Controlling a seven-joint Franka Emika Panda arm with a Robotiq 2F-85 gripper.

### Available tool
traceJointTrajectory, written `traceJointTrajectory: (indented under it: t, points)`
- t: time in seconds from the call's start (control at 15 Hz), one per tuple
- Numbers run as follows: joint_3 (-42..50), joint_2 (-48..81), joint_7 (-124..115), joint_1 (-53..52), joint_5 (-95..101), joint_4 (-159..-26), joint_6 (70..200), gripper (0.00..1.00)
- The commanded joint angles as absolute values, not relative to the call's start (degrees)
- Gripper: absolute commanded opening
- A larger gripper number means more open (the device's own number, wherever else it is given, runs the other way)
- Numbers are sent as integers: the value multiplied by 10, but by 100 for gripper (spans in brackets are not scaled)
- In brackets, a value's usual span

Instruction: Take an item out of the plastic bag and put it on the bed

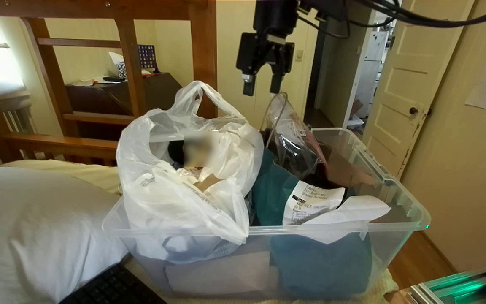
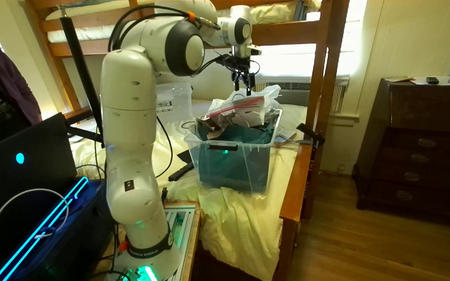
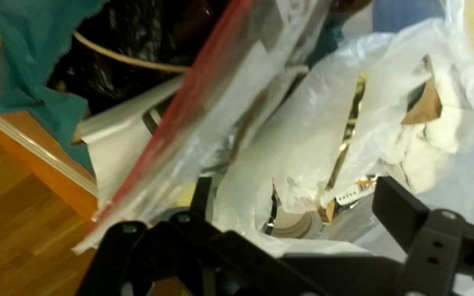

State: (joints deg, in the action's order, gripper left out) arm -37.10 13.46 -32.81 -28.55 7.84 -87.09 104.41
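The plastic bag point(image 1: 175, 207) is thin white film, crinkled and translucent, with a soft sheen. The storage bin point(image 1: 390, 245) is clear, rigid plastic, smooth, glinting along its edges. A transparent pouch point(image 1: 295, 147) has the hard gloss of slick plastic. The receipt point(image 1: 310, 202) is smooth white paper; the teal bag point(image 1: 270, 190) looks matt, though paper or cloth I cannot tell. The bed point(image 1: 36, 219) is smooth, soft, matt white cloth; the yellow cover point(image 2: 240, 226), rumpled cloth with a fine texture. Bunk frame point(image 1: 203, 50) and floorboards point(image 2: 365, 242) are wood with a varnished shine. The 2 fingers point(image 3: 399, 213) are matt black, the arm point(image 2: 129, 93) smooth, glossy white. The door point(image 1: 414, 93) is painted, flaking along its edge.
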Motion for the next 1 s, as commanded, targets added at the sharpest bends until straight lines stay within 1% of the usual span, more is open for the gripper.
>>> traceJointTrajectory:
  t: [0.0, 0.33, 0.4, 0.8, 0.87, 0.93]
  points:
    - [-322, 230, -359, -363, 115, -770, 1100, 100]
    - [-245, 303, -292, -443, 74, -685, 1164, 100]
    - [-285, 280, -314, -432, 85, -719, 1174, 100]
    - [-328, 277, -288, -431, 53, -733, 1158, 100]
    - [-275, 273, -275, -468, 32, -726, 1152, 100]
    - [-268, 274, -272, -474, 33, -726, 1151, 100]
